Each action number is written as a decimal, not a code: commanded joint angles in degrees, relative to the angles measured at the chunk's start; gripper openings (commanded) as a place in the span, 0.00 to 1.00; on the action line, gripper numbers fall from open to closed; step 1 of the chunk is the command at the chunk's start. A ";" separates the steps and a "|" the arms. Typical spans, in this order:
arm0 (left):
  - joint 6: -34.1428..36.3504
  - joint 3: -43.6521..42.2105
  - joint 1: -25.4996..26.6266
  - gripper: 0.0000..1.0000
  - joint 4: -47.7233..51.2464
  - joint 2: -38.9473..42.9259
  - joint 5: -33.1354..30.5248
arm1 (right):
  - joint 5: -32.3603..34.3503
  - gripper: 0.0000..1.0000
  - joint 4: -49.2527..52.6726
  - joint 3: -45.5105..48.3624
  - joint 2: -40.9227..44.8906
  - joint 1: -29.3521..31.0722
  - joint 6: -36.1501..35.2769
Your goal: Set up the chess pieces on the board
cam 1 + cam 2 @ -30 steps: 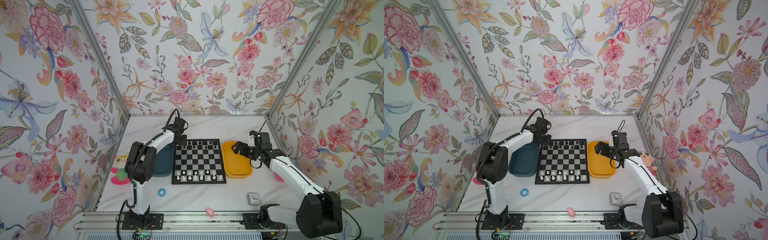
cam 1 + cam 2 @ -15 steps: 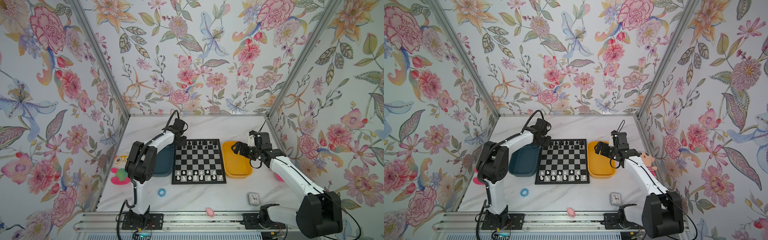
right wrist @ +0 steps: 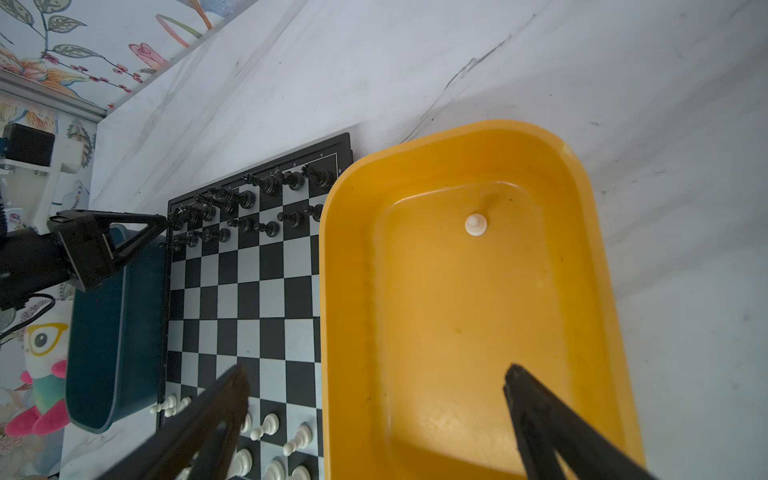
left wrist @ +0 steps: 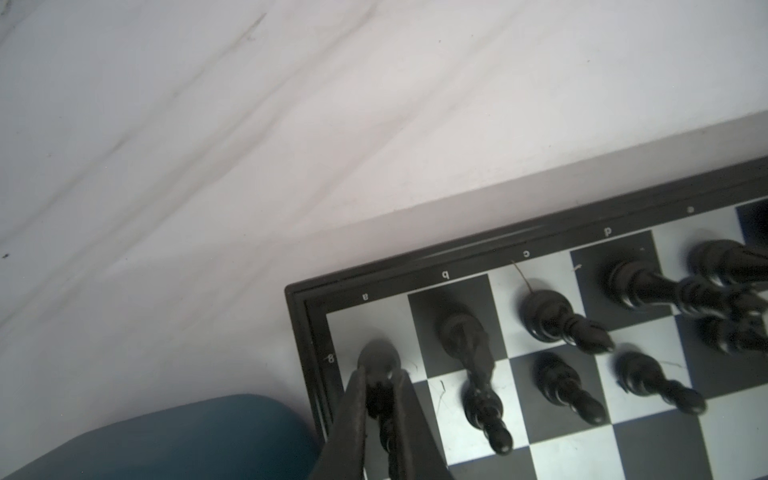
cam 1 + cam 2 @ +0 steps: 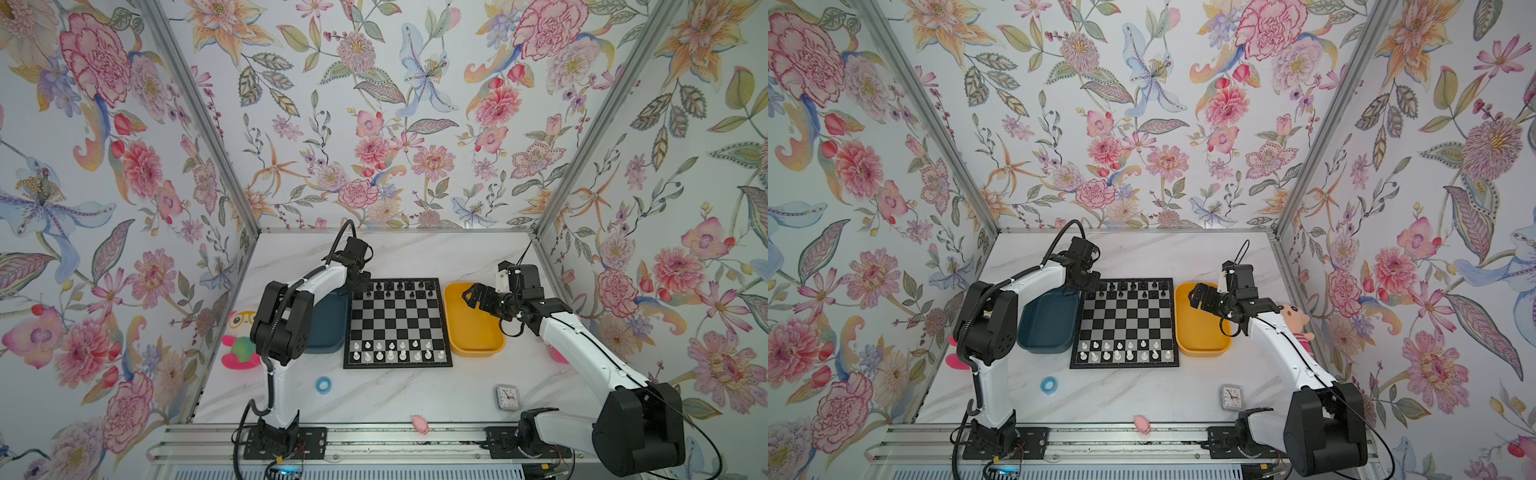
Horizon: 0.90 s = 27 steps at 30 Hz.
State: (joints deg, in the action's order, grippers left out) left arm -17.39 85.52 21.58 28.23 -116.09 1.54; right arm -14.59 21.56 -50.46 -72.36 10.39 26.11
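While the left gripper (image 4: 380, 372) is clenched, its two fingers (image 4: 353, 415) pinch a black piece (image 4: 378, 353) at the corner square of the board (image 4: 561, 453), by the "a" mark on the border; whether its base touches I cannot tell. More black pieces (image 4: 557, 320) stand beside it. The right gripper (image 3: 376, 378) hangs spread wide over the yellow bin (image 3: 582, 174), grasping nothing; one white pawn (image 3: 476, 224) stands inside, well ahead of its fingertips. White pieces (image 5: 395, 351) stand on the board's near rows, and a teal bin (image 5: 328, 328) sits just left of it.
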 commanded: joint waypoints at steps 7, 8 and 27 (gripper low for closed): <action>-0.10 -0.28 -0.64 0.06 -0.10 -1.34 1.01 | -0.43 0.97 -0.56 0.31 0.14 -0.24 -0.44; -0.10 -0.31 -0.73 0.07 -0.11 -1.47 1.09 | -0.40 0.97 -0.56 0.36 0.12 -0.28 -0.45; -0.10 -0.31 -0.64 0.15 -0.11 -1.27 1.18 | -0.45 0.97 -0.47 0.28 0.22 -0.26 -0.44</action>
State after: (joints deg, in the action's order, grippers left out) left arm -17.39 85.54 21.47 27.81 -116.27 1.72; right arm -14.61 21.56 -50.46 -72.36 10.39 26.11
